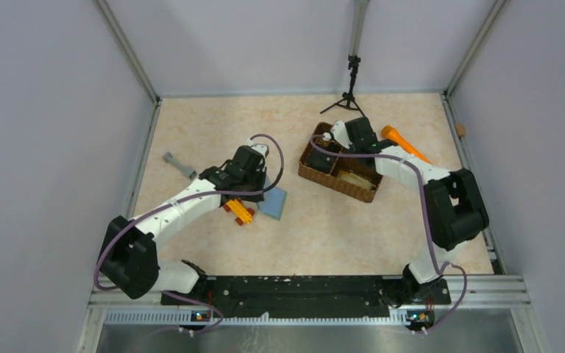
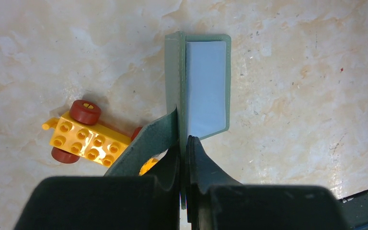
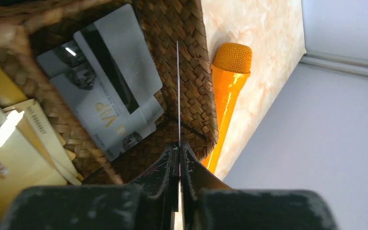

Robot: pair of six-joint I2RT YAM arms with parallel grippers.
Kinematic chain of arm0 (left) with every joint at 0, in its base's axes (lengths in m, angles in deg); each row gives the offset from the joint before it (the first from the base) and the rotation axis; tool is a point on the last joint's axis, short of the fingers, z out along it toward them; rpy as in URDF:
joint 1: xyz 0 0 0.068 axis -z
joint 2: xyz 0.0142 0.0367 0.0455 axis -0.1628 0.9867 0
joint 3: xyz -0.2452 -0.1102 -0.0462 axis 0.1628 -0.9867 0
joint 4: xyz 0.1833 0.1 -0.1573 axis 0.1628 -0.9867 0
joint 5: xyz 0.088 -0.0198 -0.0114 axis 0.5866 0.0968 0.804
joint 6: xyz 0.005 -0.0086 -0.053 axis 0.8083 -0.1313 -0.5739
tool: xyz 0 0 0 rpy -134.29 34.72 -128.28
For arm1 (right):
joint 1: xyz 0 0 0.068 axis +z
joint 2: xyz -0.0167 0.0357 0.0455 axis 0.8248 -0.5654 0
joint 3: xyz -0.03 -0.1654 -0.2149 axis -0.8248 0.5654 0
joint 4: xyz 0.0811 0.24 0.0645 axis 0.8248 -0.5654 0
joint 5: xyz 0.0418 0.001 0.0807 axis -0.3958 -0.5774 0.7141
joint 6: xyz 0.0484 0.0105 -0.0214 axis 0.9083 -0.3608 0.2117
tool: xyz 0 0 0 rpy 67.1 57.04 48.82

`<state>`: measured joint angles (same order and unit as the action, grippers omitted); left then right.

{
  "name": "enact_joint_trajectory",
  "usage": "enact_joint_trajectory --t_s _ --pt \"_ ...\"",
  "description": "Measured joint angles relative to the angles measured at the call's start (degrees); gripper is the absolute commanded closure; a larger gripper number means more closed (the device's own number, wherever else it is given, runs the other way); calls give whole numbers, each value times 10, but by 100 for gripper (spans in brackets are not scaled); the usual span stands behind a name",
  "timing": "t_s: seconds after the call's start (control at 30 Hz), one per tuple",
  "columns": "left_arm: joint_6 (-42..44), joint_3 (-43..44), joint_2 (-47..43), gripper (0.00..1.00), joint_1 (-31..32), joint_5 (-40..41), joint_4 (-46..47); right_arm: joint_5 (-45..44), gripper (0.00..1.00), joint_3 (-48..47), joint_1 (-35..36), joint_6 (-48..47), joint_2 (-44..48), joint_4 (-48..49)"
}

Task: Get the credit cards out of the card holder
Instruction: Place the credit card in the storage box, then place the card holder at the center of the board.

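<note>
There's the left pincer [image 2: 183,143], clamped tight on the near edge of the card holder [image 2: 206,81], which is held open above the counter [image 2: 297,96] straight ahead of its tips. A yellow brick car [image 2: 88,139] sits to their left. Over in the basket [image 3: 194,62], the right pincer [image 3: 178,146] nips a card [image 3: 178,91] edge-on, with grey cards [image 3: 105,91] lying to its left.

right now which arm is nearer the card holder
Left. The left arm has its jaws shut on the card holder, beside the toy car; the right arm holds a card at the basket, away from the holder.
</note>
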<state>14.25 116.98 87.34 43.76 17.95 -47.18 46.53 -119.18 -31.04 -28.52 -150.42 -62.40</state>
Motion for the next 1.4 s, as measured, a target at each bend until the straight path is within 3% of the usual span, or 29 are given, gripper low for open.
enact_joint_trajectory --t_s 0.03,0.13,0.17,0.3,0.5,0.6,0.73,0.9,1.0,1.2,1.4 --pt "0 0 2 100 0 1 0 -5 77 0 -3 -8 -9 7" --pt "2 0 4 100 0 3 0 -36 48 -5 -7 -14 -30 26" --pt "2 0 5 100 0 3 0 -47 42 -16 -7 -12 -41 29" --pt "4 0 11 100 0 5 0 -57 41 -49 -7 8 -61 37" --pt "4 0 12 100 0 4 1 -37 41 -48 -7 52 -12 38" --pt "4 0 17 100 0 2 1 -5 32 -48 -7 101 39 27" --pt "4 10 46 100 10 15 -6 31 29 -48 -7 212 113 19" --pt "2 62 99 96 56 75 -42 44 30 -45 -7 417 165 10" --pt "-1 88 128 86 82 107 -55 61 30 -27 -5 537 173 8" --pt "1 101 148 51 104 91 -64 50 30 -3 26 708 140 -10" --pt "0 102 148 41 106 37 -61 35 35 -2 61 840 84 -35"
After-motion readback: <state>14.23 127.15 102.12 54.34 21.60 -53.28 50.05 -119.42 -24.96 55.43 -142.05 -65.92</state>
